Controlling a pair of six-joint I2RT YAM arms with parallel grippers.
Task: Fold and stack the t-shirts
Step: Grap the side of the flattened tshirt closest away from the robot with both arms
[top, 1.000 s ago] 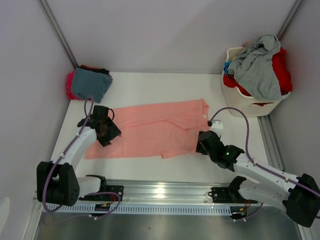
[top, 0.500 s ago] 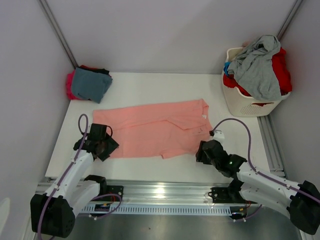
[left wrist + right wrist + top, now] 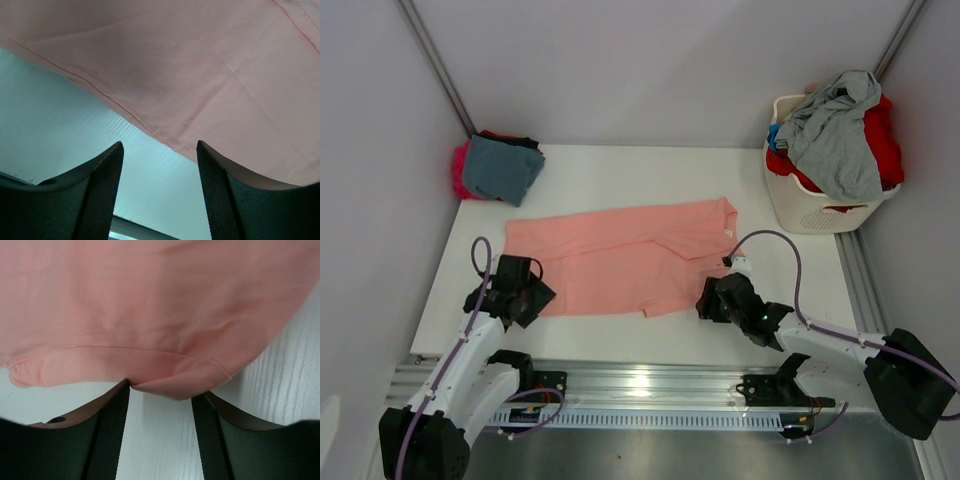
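Observation:
A salmon-pink t-shirt lies spread flat across the white table. My left gripper sits low at its near left corner, open. In the left wrist view the hem runs just ahead of the left gripper, with bare table between the fingers. My right gripper is at the shirt's near right edge, also open. In the right wrist view a folded lip of the pink cloth lies right at the tips of the right gripper, not pinched.
Folded shirts are stacked at the back left, teal-blue on top of magenta. A white laundry basket at the back right holds a grey shirt and a red one. A metal rail runs along the table's near edge.
Both grippers have drawn back toward the near edge. The left came off the shirt's left side to its near corner. The right shifted left along the hem. The shirt lies about as flat as before.

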